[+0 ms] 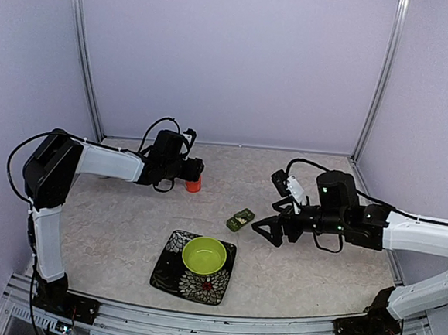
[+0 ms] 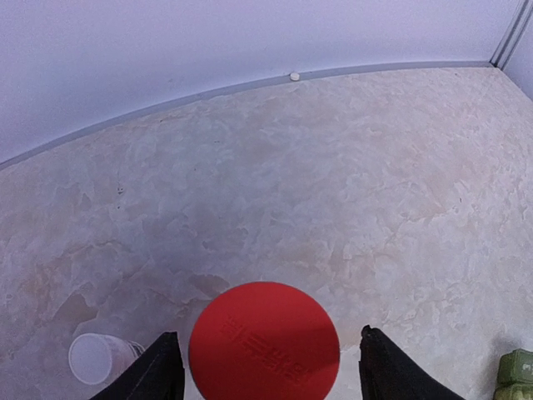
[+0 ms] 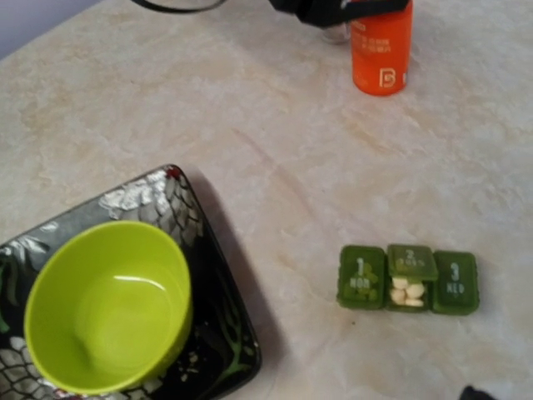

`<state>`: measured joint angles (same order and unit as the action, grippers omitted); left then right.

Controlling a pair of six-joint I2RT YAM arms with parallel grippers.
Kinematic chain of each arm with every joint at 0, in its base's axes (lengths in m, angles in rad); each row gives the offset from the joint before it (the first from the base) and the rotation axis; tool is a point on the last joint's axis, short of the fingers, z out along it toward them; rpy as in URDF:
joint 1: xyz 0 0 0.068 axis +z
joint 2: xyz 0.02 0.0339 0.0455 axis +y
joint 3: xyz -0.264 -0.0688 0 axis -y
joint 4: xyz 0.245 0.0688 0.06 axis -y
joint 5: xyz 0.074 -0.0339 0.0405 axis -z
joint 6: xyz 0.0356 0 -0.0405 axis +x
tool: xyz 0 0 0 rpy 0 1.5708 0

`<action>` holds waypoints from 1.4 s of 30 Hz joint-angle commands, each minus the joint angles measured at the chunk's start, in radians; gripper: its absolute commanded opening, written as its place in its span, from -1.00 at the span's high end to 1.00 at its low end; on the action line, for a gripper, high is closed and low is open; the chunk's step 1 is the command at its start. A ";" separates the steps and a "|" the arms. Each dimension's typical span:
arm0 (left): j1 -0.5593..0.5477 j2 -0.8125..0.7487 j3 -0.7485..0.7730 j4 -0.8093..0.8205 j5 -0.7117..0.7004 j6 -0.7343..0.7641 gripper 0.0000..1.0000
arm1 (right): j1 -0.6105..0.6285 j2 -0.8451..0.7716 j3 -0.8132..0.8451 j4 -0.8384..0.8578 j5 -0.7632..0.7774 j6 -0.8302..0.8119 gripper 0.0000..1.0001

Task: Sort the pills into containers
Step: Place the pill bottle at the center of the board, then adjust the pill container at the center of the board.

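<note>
Pillbox (image 3: 408,279) in overhead and right-wrist views

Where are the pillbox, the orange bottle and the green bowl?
pillbox (image 3: 407,280), right wrist view, middle compartment.
orange bottle (image 3: 381,50), right wrist view, side wall.
green bowl (image 1: 205,255), top external view, inner floor.

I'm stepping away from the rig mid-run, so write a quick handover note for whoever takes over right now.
Left gripper open, fingers either side of the orange bottle's red cap, not clamping it.
Right gripper open, empty, beside the pillbox.
Pillbox on the table; middle compartment open with white pills inside, compartments 1 and 3 shut.
Left: contents of 1 and 3 cannot be seen; middle lid not yet closed.
</note>
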<state>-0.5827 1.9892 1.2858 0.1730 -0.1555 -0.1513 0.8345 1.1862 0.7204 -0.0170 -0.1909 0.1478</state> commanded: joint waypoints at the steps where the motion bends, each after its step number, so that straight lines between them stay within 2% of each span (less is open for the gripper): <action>1: 0.003 -0.042 0.029 0.021 0.005 -0.005 -0.49 | -0.021 0.039 0.022 -0.021 0.062 0.000 -1.00; 10: -0.001 -0.109 -0.002 0.011 0.010 -0.052 -0.72 | -0.025 0.225 0.066 -0.064 0.252 -0.023 -1.00; 11: -0.003 -0.120 -0.006 0.007 0.010 -0.055 -0.92 | -0.025 0.256 0.069 -0.061 0.274 -0.015 -1.00; 12: -0.004 -0.128 -0.008 0.001 0.010 -0.058 -0.97 | -0.025 0.278 0.073 -0.055 0.289 -0.009 -1.00; 24: -0.056 -0.197 -0.047 -0.049 -0.021 -0.097 -0.98 | -0.025 0.558 0.176 0.029 0.309 -0.016 -1.00; 42: -0.074 -0.225 -0.071 -0.055 -0.036 -0.095 -0.98 | -0.025 0.802 0.385 0.063 0.393 0.030 -1.00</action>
<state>-0.6552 1.7935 1.2171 0.1257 -0.1772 -0.2424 0.8165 1.9358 1.0523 0.0418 0.1608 0.1596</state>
